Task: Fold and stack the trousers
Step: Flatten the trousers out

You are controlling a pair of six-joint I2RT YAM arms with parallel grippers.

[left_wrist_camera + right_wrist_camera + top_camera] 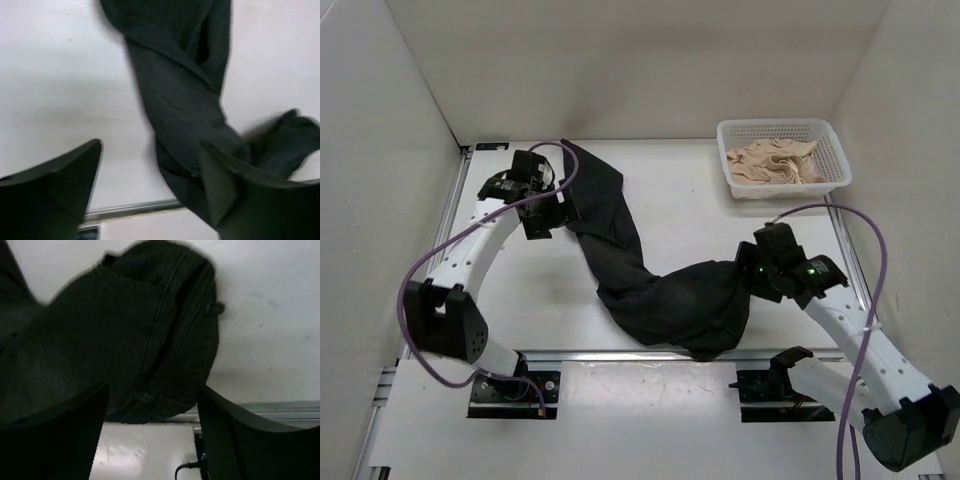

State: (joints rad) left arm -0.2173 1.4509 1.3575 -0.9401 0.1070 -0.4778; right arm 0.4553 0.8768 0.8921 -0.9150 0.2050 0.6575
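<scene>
Evidently at the straightening stage, with left gripper and right gripper gaping empty over the twisted trousers; next calls for pinching each end and pulling flat

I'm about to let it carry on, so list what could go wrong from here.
1. The trousers lie twisted mid-length; folding now would likely trap the twist.
2. Their bunched end reaches the metal rail at the table's near edge; a pull that way could snag it.
3. The left claw and right claw are both open, holding nothing; a shallow pinch may catch only one layer.
</scene>
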